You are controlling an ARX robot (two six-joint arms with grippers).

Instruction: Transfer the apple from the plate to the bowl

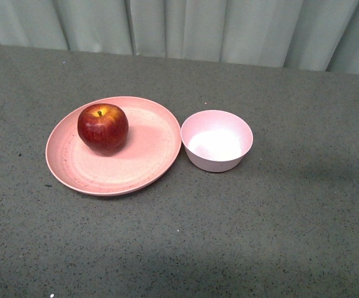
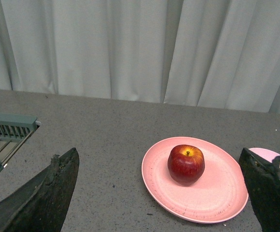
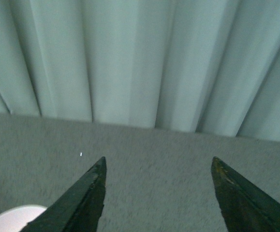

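Where viewed from the front, shows the apple sitting stem-up on the plate, toward its left and far side, touching nothing but the plate. Puts the bowl upright just beside the plate's right rim; cannot tell whether the two rims touch. Rests both on a speckled grey desk backed by a pale pleated curtain.

From the left wrist, finds the left gripper spread wide and grasping nothing, raised above the desk and short of the plate, with apple and plate framed between its dark fingers and a sliver of the bowl behind one of them. Catches a grey-green slatted rack at the picture's edge.

From the right wrist, finds the right gripper partly closed and still closing, holding nothing, facing curtain and desk.
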